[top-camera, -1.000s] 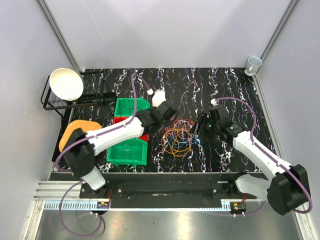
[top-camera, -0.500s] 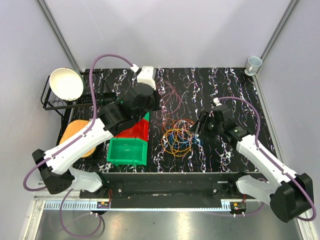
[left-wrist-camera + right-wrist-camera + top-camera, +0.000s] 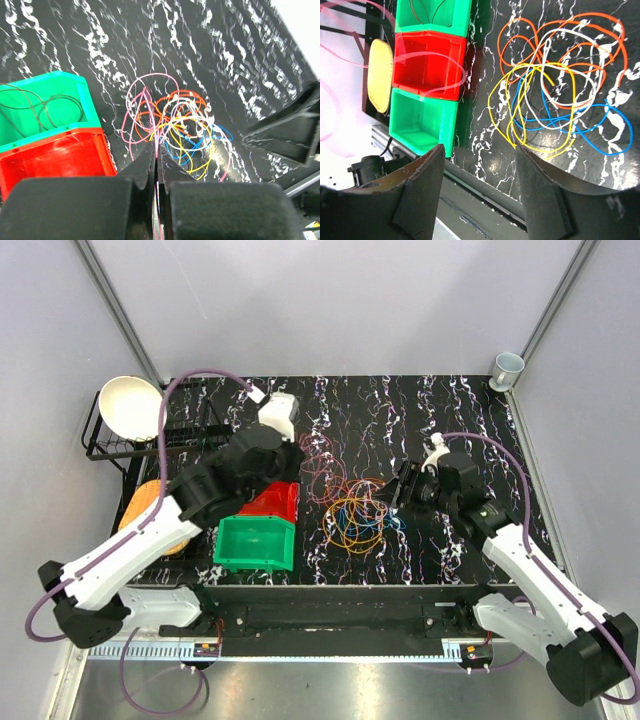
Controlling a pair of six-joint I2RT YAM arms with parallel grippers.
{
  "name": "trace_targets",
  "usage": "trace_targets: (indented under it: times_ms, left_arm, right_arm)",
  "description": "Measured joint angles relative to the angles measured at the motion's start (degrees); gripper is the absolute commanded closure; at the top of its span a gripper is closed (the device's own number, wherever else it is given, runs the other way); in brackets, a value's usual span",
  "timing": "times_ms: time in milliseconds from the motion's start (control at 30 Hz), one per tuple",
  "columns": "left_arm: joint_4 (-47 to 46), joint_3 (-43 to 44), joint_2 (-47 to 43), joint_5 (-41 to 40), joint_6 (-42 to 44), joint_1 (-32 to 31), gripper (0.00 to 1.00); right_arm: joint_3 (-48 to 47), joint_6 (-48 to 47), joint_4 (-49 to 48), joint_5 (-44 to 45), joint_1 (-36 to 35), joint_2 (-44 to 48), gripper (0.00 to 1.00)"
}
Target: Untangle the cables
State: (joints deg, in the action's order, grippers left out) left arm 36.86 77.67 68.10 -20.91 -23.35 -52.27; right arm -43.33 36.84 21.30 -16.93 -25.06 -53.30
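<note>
The cables (image 3: 356, 516) lie in a loose tangle of orange, yellow, blue and white loops mid-table. My left gripper (image 3: 298, 458) hovers just left of the tangle, above the bins. It is shut on a pink cable (image 3: 128, 120) that runs up between its fingers (image 3: 145, 160) from the tangle (image 3: 182, 125). My right gripper (image 3: 404, 492) sits at the tangle's right edge. Its jaws (image 3: 480, 150) stand open with nothing between them, and the yellow and blue loops (image 3: 545, 115) lie just ahead of them.
Green and red bins (image 3: 258, 535) stand left of the tangle; the far green one (image 3: 40, 117) holds a dark wire. A black rack with a white bowl (image 3: 132, 408) is at the far left, an orange pad (image 3: 148, 508) is below it, and a cup (image 3: 508, 367) is at the far right corner.
The left arm has lifted away from the tangle and swung back left, drawing the pink cable out with it. The right gripper has risen slightly.
</note>
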Motion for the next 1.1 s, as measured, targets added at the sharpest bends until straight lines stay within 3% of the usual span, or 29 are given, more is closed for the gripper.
trace_targets:
  times_ms: [333, 533, 800, 1100]
  left_arm:
    - [2.86, -2.1, -5.55, -9.86, -1.73, 0.33, 1.0]
    - [5.29, -6.95, -5.9, -15.91, -5.7, 4.09, 1.0]
    - [5.42, -12.37, -7.15, -17.0, -10.03, 13.77, 1.0]
    - [5.31, -12.7, -7.23, -18.36, -15.02, 14.88, 1.0]
  right_arm:
    - [2.49, 2.62, -1.14, -2.16, 0.0, 0.35, 0.36]
    - [4.15, 3.41, -1.36, -2.27, 0.0, 2.6, 0.36]
    - [4.79, 3.63, -1.73, -2.27, 0.0, 2.49, 0.36]
    - [4.9, 3.58, -1.79, -2.25, 0.0, 1.57, 0.36]
